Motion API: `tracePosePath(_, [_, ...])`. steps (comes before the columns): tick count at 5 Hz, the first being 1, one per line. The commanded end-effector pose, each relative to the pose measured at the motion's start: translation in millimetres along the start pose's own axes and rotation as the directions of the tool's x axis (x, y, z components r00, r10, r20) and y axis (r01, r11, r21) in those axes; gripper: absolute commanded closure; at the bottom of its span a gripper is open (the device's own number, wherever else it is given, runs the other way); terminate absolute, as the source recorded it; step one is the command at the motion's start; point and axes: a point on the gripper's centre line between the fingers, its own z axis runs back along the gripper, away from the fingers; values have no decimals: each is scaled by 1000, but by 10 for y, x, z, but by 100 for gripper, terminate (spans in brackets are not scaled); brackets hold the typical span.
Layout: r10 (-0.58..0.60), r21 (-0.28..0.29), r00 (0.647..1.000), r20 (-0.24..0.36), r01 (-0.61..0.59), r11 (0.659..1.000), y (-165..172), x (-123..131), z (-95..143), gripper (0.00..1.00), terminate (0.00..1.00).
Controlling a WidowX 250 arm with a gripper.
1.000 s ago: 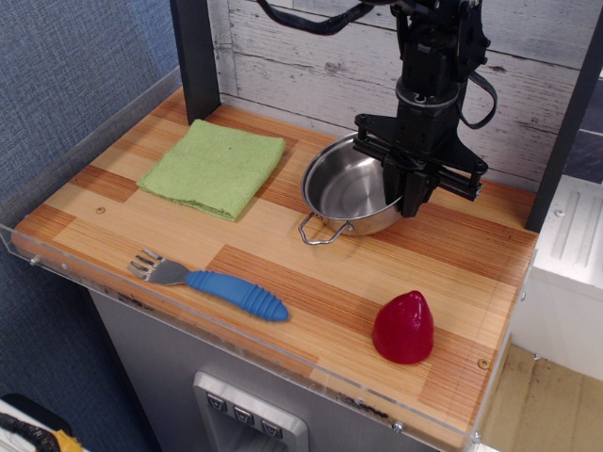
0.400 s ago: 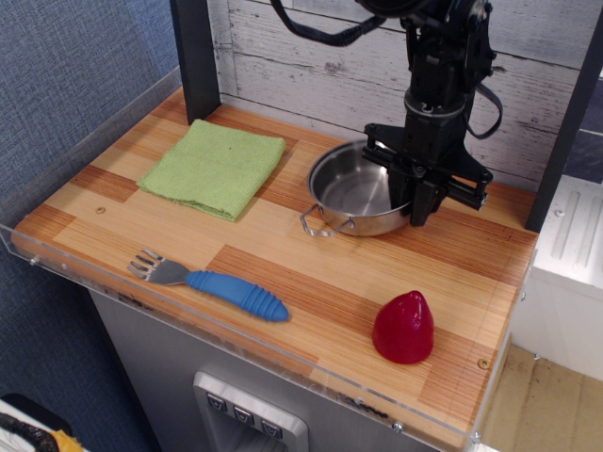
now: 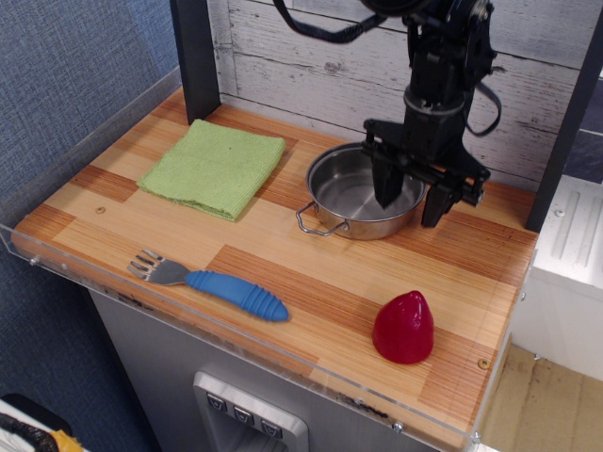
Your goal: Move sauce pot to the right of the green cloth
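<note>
The sauce pot (image 3: 350, 196) is a shiny steel pot with a wire loop handle toward the front. It sits flat on the wooden table, just to the right of the green cloth (image 3: 215, 167), which lies flat at the back left. My gripper (image 3: 412, 198) hangs over the pot's right rim with its jaws spread. One finger (image 3: 387, 186) is inside the pot and the other is outside the rim. The fingers do not clamp the rim.
A fork with a blue handle (image 3: 215, 282) lies near the front left edge. A red cone-shaped object (image 3: 403, 327) stands at the front right. A dark post (image 3: 195, 56) rises behind the cloth. A clear acrylic lip (image 3: 236, 330) runs along the table's front.
The gripper, earlier shut on the pot's right rim with the pot tilted, has opened. The pot now rests flat, a little further right.
</note>
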Motion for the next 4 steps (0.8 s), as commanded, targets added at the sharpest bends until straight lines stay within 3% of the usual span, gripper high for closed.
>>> tracePosePath(1, [119, 74, 984, 136, -130, 989, 361, -123, 755, 0, 0])
tracePosePath(2, [152, 96, 985, 87, -160, 982, 603, -295, 863, 0, 0])
tracePosePath(3, [162, 152, 986, 41, -167, 974, 709, -579, 965, 0, 0])
tracePosePath(4, [206, 144, 978, 31, -208, 967, 723, -871, 1094, 0, 0])
